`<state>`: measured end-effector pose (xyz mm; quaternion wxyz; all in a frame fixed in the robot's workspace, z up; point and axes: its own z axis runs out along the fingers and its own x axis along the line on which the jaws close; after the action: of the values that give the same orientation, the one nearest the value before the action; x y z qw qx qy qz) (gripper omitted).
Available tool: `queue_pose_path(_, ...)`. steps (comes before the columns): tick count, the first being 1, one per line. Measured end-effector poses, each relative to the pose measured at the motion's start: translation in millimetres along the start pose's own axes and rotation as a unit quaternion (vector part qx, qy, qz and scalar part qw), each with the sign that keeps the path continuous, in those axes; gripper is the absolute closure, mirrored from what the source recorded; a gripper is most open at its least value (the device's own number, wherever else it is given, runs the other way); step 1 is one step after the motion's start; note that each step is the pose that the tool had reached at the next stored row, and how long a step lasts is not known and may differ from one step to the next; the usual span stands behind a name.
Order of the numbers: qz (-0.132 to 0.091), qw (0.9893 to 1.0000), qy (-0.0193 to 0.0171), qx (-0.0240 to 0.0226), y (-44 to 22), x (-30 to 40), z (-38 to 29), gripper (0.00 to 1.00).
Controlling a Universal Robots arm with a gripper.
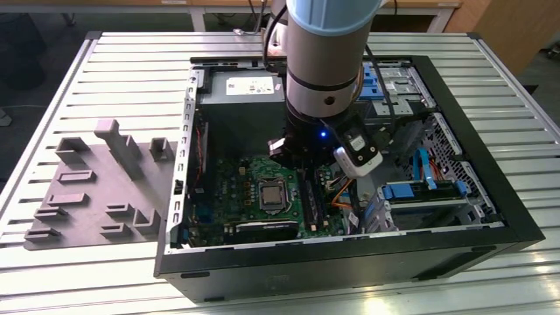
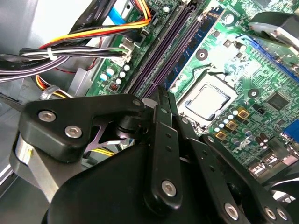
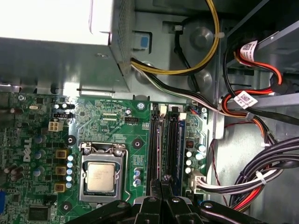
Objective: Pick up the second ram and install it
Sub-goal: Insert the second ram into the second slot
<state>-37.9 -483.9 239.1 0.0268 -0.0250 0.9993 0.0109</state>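
My gripper (image 1: 300,164) reaches down into the open computer case (image 1: 490,216), over the long black memory slots (image 3: 155,149) of the green motherboard (image 1: 229,187). In both wrist views its black fingers (image 2: 162,121) lie pressed together, shut, with the tips (image 3: 163,183) right above the slots. A thin blue stick with dark chips, the ram (image 3: 181,144), stands upright in the slot beside the fingertips, and a blue strip (image 2: 187,65) runs along the slots. Contact between the tips and the stick is hidden.
The bare processor (image 3: 100,177) sits in its socket beside the slots. Bundles of cables (image 3: 261,172) crowd the other side. The grey power-supply box (image 1: 245,85) fills the case's far end. A grey holder fixture (image 1: 96,184) lies on the table at the exterior view's left.
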Motion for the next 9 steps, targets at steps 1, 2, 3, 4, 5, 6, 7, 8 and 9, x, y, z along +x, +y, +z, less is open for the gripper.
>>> queue_pose_path(1,0.0,1.0,0.0,0.0,0.3,0.0,0.2,0.89)
queue_pose_path(2,0.0,1.0,0.0,0.0,0.5,0.0,0.5,0.89)
queue_pose_path(3,0.0,1.0,0.0,-0.0003,0.5,0.1,0.6,0.89)
queue_pose_path(4,0.0,1.0,0.0001,-0.0011,0.5,0.1,0.8,0.89)
queue_pose_path(5,0.0,1.0,-0.0002,-0.0033,0.6,0.1,1.2,0.89)
queue_pose_path(6,0.0,1.0,-0.0002,-0.0042,0.6,0.2,1.4,0.89)
queue_pose_path(7,0.0,1.0,-0.0002,-0.0043,0.6,0.1,1.3,0.89)
queue_pose_path(8,0.0,1.0,-0.0002,-0.0043,0.6,0.1,1.4,0.89)
queue_pose_path(9,0.0,1.0,-0.0002,-0.0043,0.6,0.1,1.6,0.89)
